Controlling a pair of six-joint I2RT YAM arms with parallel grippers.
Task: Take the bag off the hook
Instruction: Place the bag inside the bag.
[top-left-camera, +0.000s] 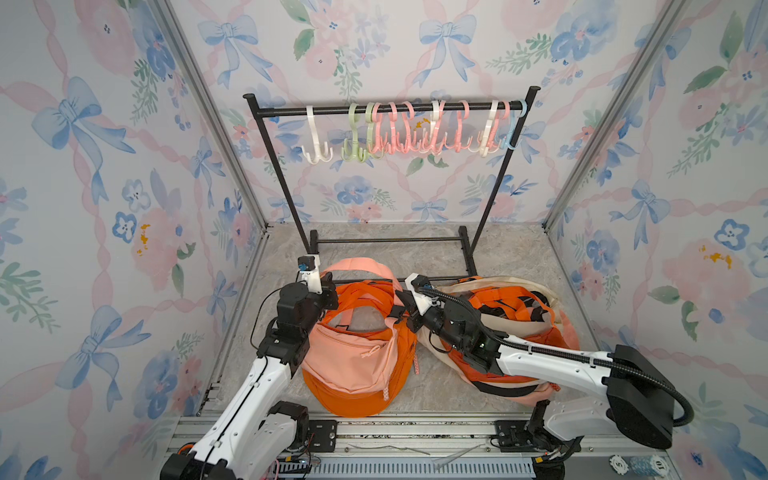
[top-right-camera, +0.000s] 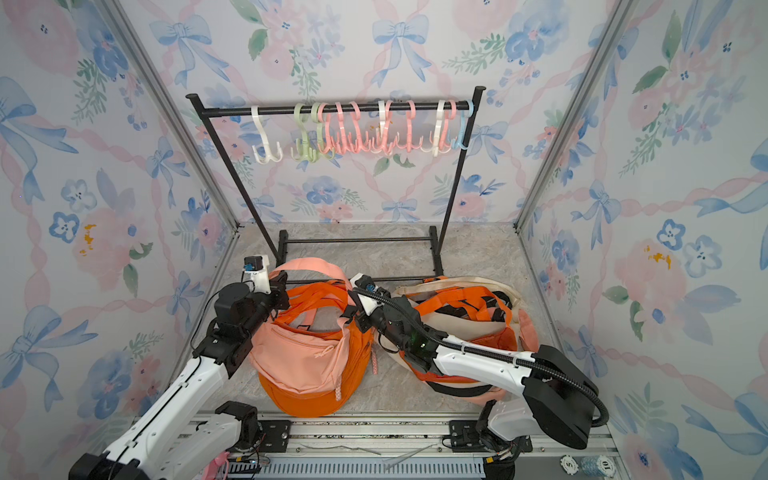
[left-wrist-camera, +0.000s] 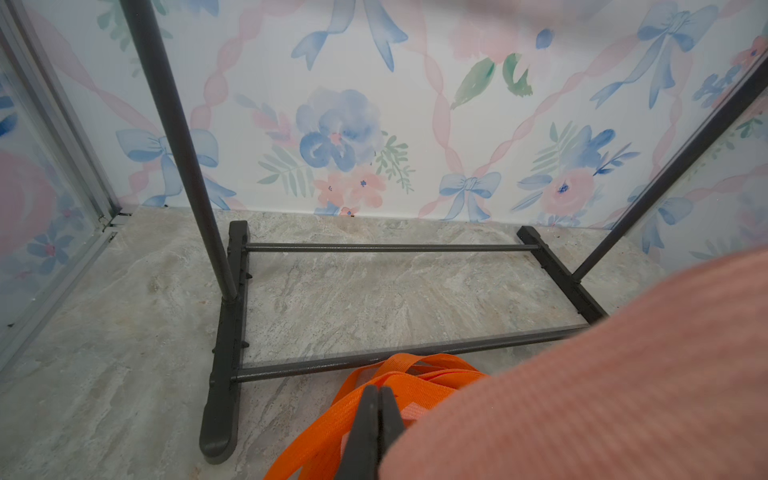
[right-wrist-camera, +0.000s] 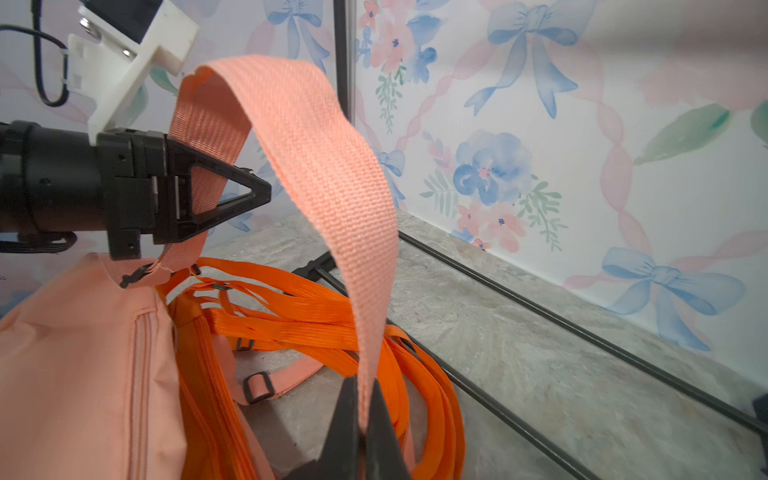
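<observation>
Right gripper (right-wrist-camera: 361, 384): jaws clamped on the pink strap (right-wrist-camera: 324, 166), which rises from between them and arches over to the left gripper.
Left gripper (right-wrist-camera: 262, 193): fingers pressed together. The strap shows through the near finger's open frame, but I cannot tell whether it is pinched or only runs behind.
Pink bag (top-left-camera: 353, 357): flat on the floor (top-left-camera: 415, 257) below and between the two grippers, on top of an orange bag (top-left-camera: 353, 399) and well under the hooks (top-left-camera: 399, 124).
Hidden under the pink bag: most of the orange bag; only its lower edge and its loose orange straps (right-wrist-camera: 299, 324) show.
Hidden under the right arm: much of a second heap of cream and orange bags (top-left-camera: 519, 307) behind that gripper.
Blurred: the strap lies close to the left wrist lens and smears over a large corner of that view.
Cut off: the bases of both pairs of fingers, at the wrist views' edges.
Near edge: the rack's (top-left-camera: 291, 110) front base bar (left-wrist-camera: 374, 365) runs just beyond the left gripper's tips, touching or overlapping the orange straps.
Open room: bare floor inside the rack base ahead of both grippers, and the tall space above them up to the rail.
Side limit: the corner post (top-left-camera: 232, 166) and wall stand outward of the left gripper.
</observation>
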